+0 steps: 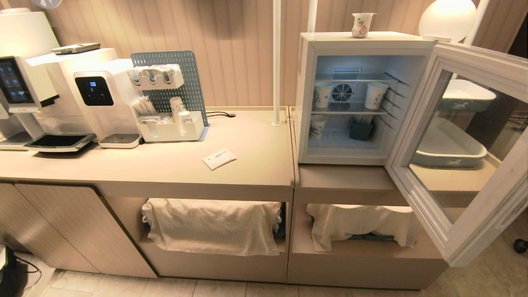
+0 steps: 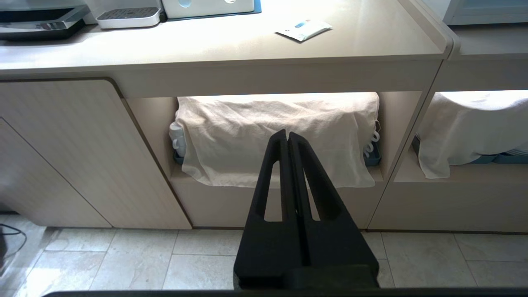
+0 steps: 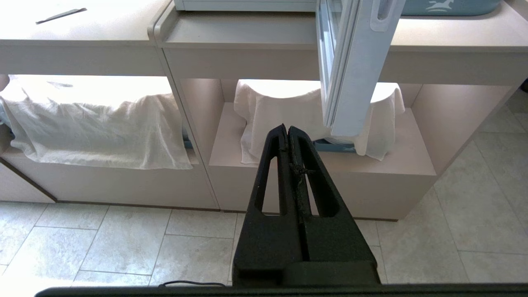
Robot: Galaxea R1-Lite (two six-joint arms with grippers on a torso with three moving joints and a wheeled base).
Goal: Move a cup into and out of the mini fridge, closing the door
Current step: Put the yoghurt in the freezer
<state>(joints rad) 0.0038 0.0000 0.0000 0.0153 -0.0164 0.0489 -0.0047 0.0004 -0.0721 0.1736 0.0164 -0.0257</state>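
The white yogurt cup stands on the roof of the mini fridge at the right of the counter. The fridge's door is swung wide open toward me and to the right; its edge hangs over the counter front in the right wrist view. Inside are wire shelves, a round fan and taller patterned paper cups. My left gripper is shut and empty, held low before the cloth-covered shelf under the counter. My right gripper is shut and empty too, low in front of the shelf beneath the fridge.
Coffee machines and a pegboard caddy crowd the counter's left. A small packet lies mid-counter. Blue-white trays sit behind the open door. White cloths cover crockery in the lower shelves. A white pole rises beside the fridge.
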